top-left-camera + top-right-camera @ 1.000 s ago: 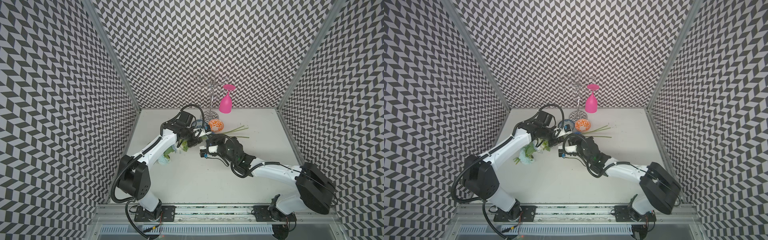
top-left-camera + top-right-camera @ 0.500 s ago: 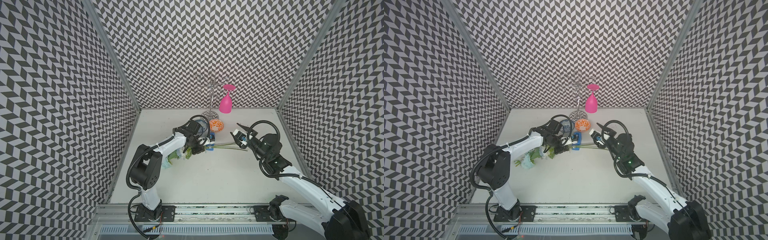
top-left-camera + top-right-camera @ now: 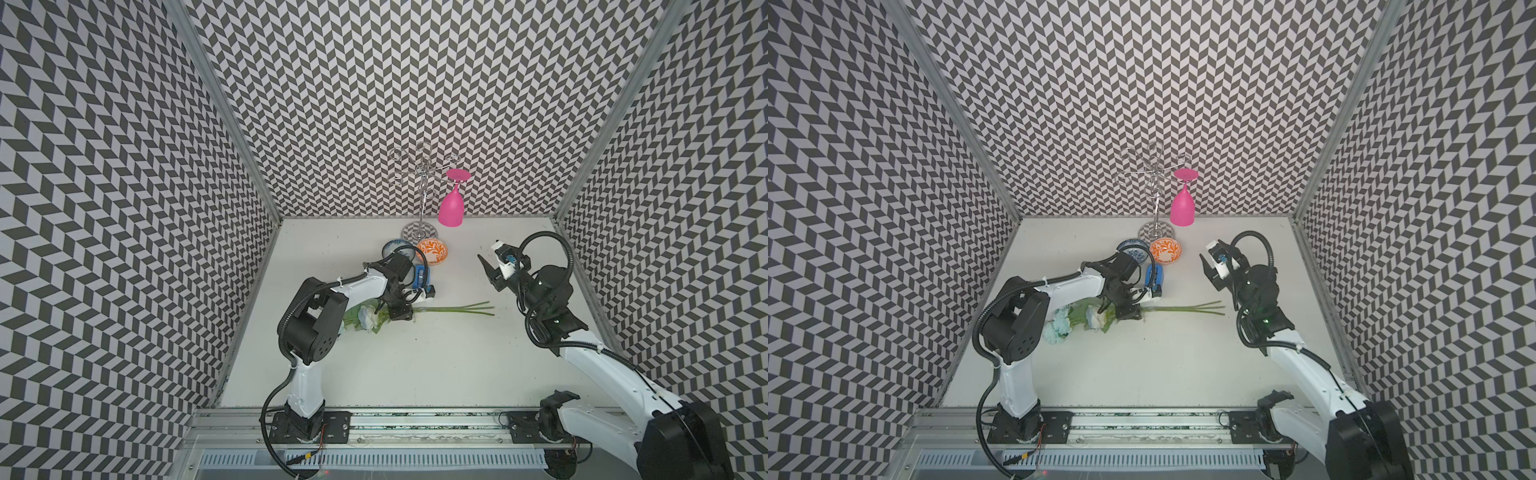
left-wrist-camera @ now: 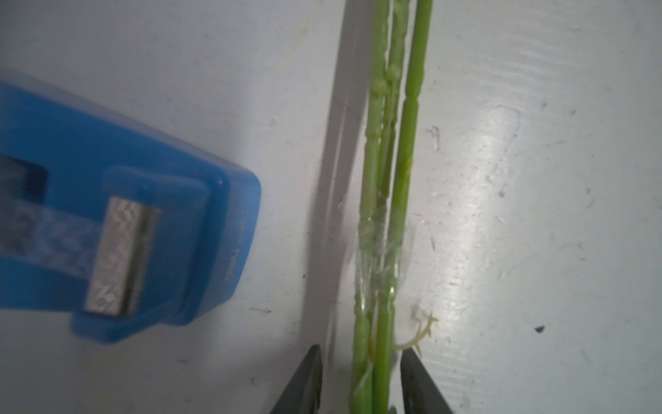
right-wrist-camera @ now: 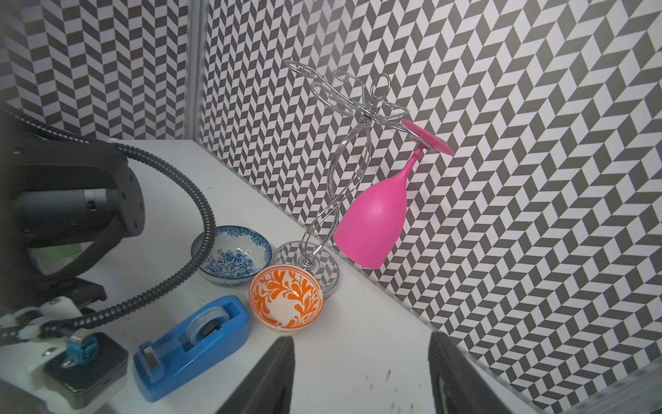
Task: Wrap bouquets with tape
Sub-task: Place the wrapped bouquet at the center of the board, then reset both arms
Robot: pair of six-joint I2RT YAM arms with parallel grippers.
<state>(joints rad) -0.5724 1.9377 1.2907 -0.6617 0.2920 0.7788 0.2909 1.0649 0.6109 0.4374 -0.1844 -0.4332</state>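
The bouquet lies flat on the white table in both top views, its pale blooms (image 3: 368,313) under my left arm and its green stems (image 3: 457,309) running right. Clear tape (image 4: 379,258) is wound round the stems (image 4: 404,143). My left gripper (image 3: 401,315) (image 4: 361,350) straddles the stems, open, with a gap on each side. The blue tape dispenser (image 3: 420,276) (image 4: 107,229) (image 5: 193,344) stands just behind it. Raised at the back right, my right gripper (image 3: 487,251) (image 5: 361,376) is open and empty, well away from the stem ends.
A blue-patterned bowl (image 3: 392,249) and an orange-patterned bowl (image 3: 432,251) sit behind the dispenser. Behind them stands a wire glass rack (image 3: 422,195) with a pink glass (image 3: 451,210) hanging upside down. Patterned walls close in three sides.
My left gripper has opened off the stems. The right arm has drawn back from the stem ends to the back right, and its jaws have spread wider.
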